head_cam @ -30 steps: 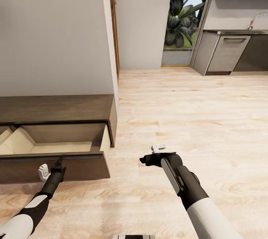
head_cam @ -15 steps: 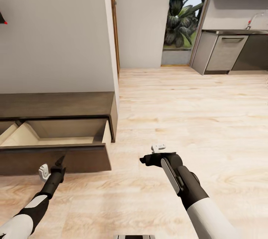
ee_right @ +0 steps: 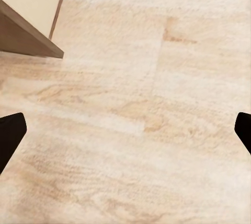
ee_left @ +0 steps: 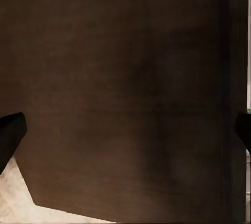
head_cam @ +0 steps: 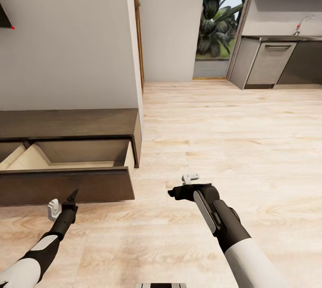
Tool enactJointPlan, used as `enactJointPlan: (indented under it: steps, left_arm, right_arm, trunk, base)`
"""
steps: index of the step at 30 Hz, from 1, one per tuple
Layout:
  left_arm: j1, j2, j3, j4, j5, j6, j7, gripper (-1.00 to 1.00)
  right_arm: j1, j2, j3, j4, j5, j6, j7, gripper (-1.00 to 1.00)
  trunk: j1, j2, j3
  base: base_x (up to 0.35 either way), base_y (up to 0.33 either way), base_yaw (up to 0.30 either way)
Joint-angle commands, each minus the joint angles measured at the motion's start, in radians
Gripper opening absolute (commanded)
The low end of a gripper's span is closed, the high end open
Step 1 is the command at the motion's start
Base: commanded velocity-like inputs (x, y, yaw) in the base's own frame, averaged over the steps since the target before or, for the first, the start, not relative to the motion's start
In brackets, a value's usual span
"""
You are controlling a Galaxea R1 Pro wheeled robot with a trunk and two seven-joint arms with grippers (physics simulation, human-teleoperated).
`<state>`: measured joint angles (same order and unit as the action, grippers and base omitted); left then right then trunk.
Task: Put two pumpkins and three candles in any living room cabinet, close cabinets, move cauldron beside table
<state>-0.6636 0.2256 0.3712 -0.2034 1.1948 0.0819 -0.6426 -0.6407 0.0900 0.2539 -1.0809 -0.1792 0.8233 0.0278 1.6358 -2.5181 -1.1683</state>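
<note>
Cabinet (head_cam: 67, 124) against wall, drawer (head_cam: 67, 185) pulled out, left end cut off, inside partly hidden. Left gripper (head_cam: 71, 196) at drawer front, spread wide, empty. Right gripper (head_cam: 176, 192) over floor (head_cam: 232, 144), spread wide, empty.

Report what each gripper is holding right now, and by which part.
Nothing is held. The left gripper is open in front of the dark brown wooden cabinet's pulled-out drawer front; the right gripper is open over the light wooden floor.

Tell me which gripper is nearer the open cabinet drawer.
Left. The left gripper sits just in front of the drawer front panel, facing it. The right gripper hangs over bare floor, off past the drawer's right end.
</note>
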Motion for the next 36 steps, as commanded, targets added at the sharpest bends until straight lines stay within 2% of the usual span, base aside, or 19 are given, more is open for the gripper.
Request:
enactJointPlan:
  steps: [1, 3, 7, 10, 11, 12, 25, 36]
  left_arm:
    - [-0.001, 0.000, 0.000, 0.001, 0.010, 0.003, 0.002, 1.00]
    - [0.001, 0.002, -0.001, -0.002, 0.009, -0.013, 0.025, 1.00]
    - [0.001, 0.003, -0.001, -0.003, -0.001, -0.014, 0.029, 1.00]
    - [0.000, 0.003, -0.001, -0.002, -0.024, -0.014, 0.029, 1.00]
    - [0.000, 0.005, 0.000, -0.003, -0.065, -0.014, 0.029, 1.00]
    - [0.000, 0.005, 0.000, -0.003, -0.070, -0.014, 0.029, 1.00]
    - [-0.001, 0.026, 0.000, -0.003, -0.114, -0.009, 0.029, 1.00]
    - [0.000, 0.032, -0.001, -0.001, -0.124, -0.008, 0.030, 1.00]
  right_arm:
    - [0.000, 0.000, 0.000, -0.001, 0.000, 0.004, 0.002, 1.00]
    - [0.000, 0.000, 0.000, -0.001, 0.000, 0.004, 0.002, 1.00]
    - [0.000, 0.000, 0.000, -0.001, 0.000, 0.004, 0.002, 1.00]
    - [0.000, -0.001, 0.000, -0.001, 0.000, 0.004, 0.002, 1.00]
    - [0.000, 0.000, 0.000, -0.001, 0.001, 0.004, 0.002, 1.00]
    - [0.000, -0.001, 0.000, -0.001, 0.001, 0.004, 0.002, 1.00]
    - [-0.001, -0.001, -0.002, -0.001, 0.002, 0.004, 0.001, 1.00]
    - [0.000, -0.001, -0.004, -0.001, 0.002, 0.004, 0.000, 1.00]
  trunk:
    - [0.000, 0.000, -0.001]
    - [0.000, 0.000, -0.001]
    - [0.000, 0.000, -0.001]
    - [0.000, 0.000, -0.001]
    - [0.000, 0.000, -0.001]
    - [0.000, 0.000, -0.001]
    - [0.000, 0.000, 0.006]
    - [0.000, 0.000, 0.015]
  base:
    - [-0.002, 0.000, 0.000]
    - [-0.001, 0.000, 0.000]
    - [0.000, 0.000, 0.000]
    - [0.000, 0.000, 0.000]
    - [0.000, 0.000, 0.000]
    - [0.000, 0.000, 0.000]
    - [0.000, 0.000, 0.052]
    - [0.000, 0.000, 0.123]
